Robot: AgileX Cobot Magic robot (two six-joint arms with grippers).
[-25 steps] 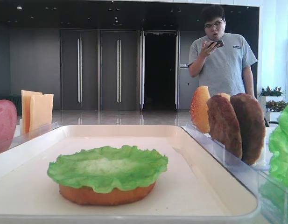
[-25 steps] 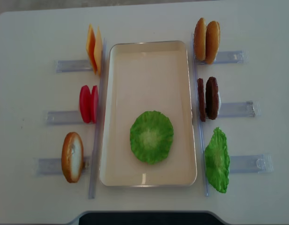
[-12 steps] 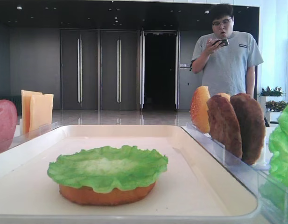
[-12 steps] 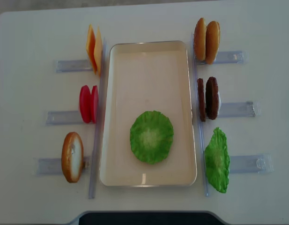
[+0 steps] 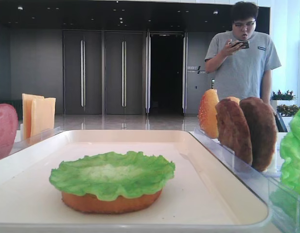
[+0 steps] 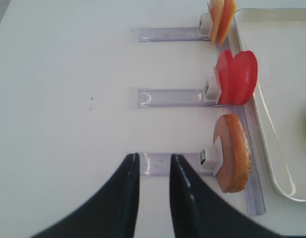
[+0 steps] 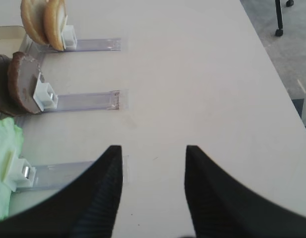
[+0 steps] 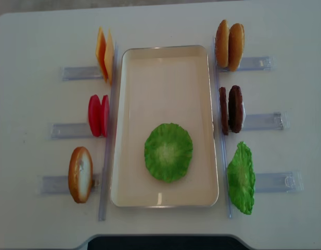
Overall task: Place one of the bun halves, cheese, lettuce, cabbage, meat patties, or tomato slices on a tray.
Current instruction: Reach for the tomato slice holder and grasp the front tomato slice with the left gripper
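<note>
The left end effector (image 6: 153, 171) hangs high over the bench (image 8: 35, 41), its jaws a narrow gap apart and holding nothing, above the near rack (image 6: 162, 162) that carries one bun half (image 6: 233, 159). The right end effector (image 7: 153, 163) hovers over bare bench, its jaws wide apart and empty, beside the rack of a loose lettuce leaf (image 8: 241, 178). On the tray (image 8: 165, 57), one lettuce (image 8: 168, 151) lies on a flat bun half (image 5: 111, 203) toward the near end; the far half is bare. Standing in racks: two cheese slices (image 8: 104, 55), two tomato slices (image 8: 98, 115), two patties (image 8: 230, 109), three bun pieces (image 8: 229, 45). Racks run tight along both long rims of the tray.
</note>
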